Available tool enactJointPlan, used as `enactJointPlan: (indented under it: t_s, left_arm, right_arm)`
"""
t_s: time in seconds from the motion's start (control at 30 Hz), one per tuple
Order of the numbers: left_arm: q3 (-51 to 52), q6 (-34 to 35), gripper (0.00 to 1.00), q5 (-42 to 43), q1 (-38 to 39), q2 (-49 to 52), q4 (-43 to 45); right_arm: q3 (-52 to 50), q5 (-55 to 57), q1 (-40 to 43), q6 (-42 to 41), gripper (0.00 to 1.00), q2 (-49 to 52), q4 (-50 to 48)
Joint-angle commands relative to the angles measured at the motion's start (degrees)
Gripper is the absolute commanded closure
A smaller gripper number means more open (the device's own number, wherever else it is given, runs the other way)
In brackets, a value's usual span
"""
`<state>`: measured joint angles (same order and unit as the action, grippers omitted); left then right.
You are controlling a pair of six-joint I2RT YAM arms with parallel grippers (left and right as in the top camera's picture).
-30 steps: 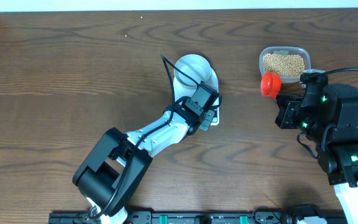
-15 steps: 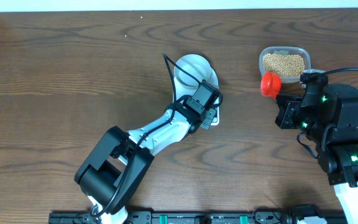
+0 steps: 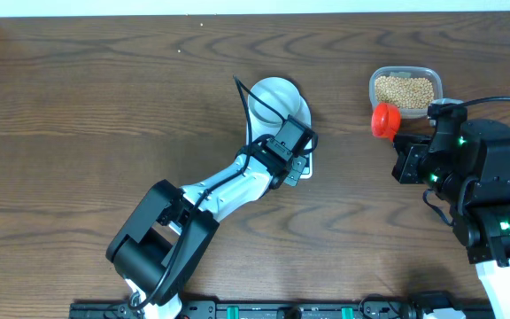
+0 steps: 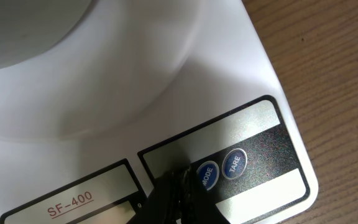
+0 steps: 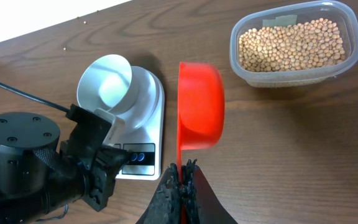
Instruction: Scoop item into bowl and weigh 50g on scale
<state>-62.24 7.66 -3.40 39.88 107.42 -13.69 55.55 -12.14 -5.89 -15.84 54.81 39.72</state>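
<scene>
The pale bowl [image 3: 274,99] stands on the white scale [image 3: 305,171], also in the right wrist view [image 5: 148,134], and looks empty. My left gripper [image 4: 178,186] is shut, its tips just above the scale's panel [image 4: 272,205] beside the blue MODE button [image 4: 206,175]. My right gripper [image 5: 182,177] is shut on the handle of a red scoop [image 5: 200,107], held empty in the air between the scale and the clear tub of tan beans [image 5: 294,42]. The tub [image 3: 404,89] sits at the far right.
The left arm [image 3: 206,199] stretches diagonally over the brown wooden table [image 3: 87,115]. The right arm's black body [image 3: 467,173] is at the right edge. A black cable [image 3: 242,93] curves by the bowl.
</scene>
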Motion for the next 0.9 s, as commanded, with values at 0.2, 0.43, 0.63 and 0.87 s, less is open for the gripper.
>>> enactJointPlan:
  t_s: [0.2,0.43,0.63,0.87]
  left_arm:
    - [2.12,0.11,0.93,-3.78,-0.74,3.82,-1.88]
    - [2.12,0.11,0.93,-3.78,-0.74,5.4,-1.68]
    - [2.12,2.56,0.93,-3.74,-0.68,8.48,-1.81]
    - [2.1,2.47,0.93,-5.77,-0.7,8.33,-2.56]
  right_arm:
    - [1.18,0.24,0.22,0.92,0.99,-0.04,0.22]
    - [1.18,0.24,0.22,0.92,0.98,-0.04,0.35]
    - [1.18,0.24,0.22,0.92,0.98,-0.04,0.46]
    - [1.18,0.24,0.22,0.92,0.98,-0.04,0.63]
